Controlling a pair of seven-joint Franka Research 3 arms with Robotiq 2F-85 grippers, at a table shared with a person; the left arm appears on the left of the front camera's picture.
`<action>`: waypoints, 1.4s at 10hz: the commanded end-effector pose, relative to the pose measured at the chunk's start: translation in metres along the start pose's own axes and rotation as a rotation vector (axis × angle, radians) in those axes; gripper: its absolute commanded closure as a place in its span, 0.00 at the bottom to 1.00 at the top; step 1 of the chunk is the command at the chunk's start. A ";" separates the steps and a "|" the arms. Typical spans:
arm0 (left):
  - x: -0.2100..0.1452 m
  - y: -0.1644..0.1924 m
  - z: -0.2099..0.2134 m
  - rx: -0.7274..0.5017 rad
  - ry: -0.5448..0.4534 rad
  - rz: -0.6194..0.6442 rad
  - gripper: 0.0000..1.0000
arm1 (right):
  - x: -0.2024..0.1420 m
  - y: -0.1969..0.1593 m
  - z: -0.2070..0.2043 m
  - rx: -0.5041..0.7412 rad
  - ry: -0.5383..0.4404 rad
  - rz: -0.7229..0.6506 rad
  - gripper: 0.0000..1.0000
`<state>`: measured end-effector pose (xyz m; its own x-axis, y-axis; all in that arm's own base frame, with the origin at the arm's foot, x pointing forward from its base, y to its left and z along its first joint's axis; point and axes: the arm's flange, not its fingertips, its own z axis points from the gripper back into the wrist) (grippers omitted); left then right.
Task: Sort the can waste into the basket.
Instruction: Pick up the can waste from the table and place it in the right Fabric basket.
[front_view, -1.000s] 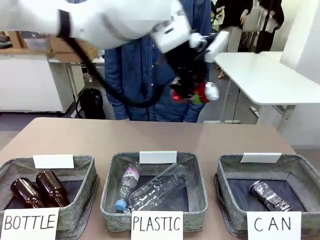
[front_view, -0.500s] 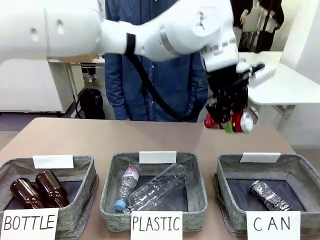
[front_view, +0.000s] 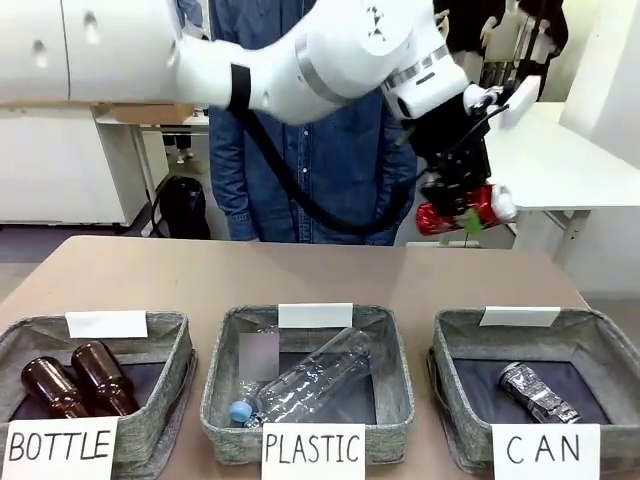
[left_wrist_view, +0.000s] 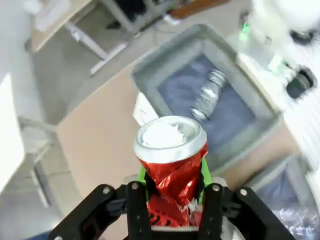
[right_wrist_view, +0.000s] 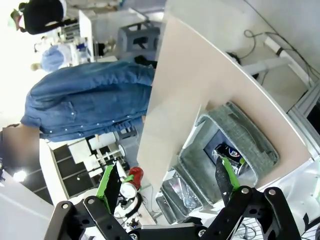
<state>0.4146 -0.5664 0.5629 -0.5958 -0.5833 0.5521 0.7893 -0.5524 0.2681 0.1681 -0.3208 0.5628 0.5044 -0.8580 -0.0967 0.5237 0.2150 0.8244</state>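
My left gripper (front_view: 462, 212) is shut on the crushed red can (front_view: 452, 216), held in the air beyond the far rim of the CAN basket (front_view: 450, 330). In the left wrist view the red can (left_wrist_view: 170, 155) is pinched between the green pads of the left gripper (left_wrist_view: 172, 175), with the grey basket (left_wrist_view: 150, 75) below and ahead of it. The crushed silver can (front_view: 538, 392) with a dark pattern lies inside that basket, as does the silver can (left_wrist_view: 206, 96) in the left wrist view. My right gripper (right_wrist_view: 166, 182) is open and holds nothing, high above the table.
The PLASTIC basket (front_view: 215, 385) holds clear bottles (front_view: 310, 380). The BOTTLE basket (front_view: 180, 350) holds two brown bottles (front_view: 75, 378). A person in a denim shirt (front_view: 300, 170) stands at the far side. A white table (front_view: 540, 150) is at the back right.
My left arm has carried the red can to the right, from above the table's far middle to above the far side of the CAN basket. The right gripper stays open.
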 end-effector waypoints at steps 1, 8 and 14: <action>0.057 -0.057 -0.031 0.079 0.091 0.148 0.59 | 0.001 0.004 -0.001 0.011 -0.008 -0.017 0.00; 0.091 -0.058 -0.102 -0.026 0.297 0.160 0.59 | 0.001 0.005 -0.004 -0.006 -0.002 -0.011 0.00; 0.087 -0.046 -0.110 -0.042 0.336 0.112 0.01 | 0.001 0.005 -0.004 -0.006 -0.002 -0.011 0.00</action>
<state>0.3101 -0.6552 0.5055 -0.4998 -0.8091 0.3091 0.8660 -0.4730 0.1620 0.1773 -0.3164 0.5649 0.4838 -0.8672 -0.1176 0.5428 0.1920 0.8176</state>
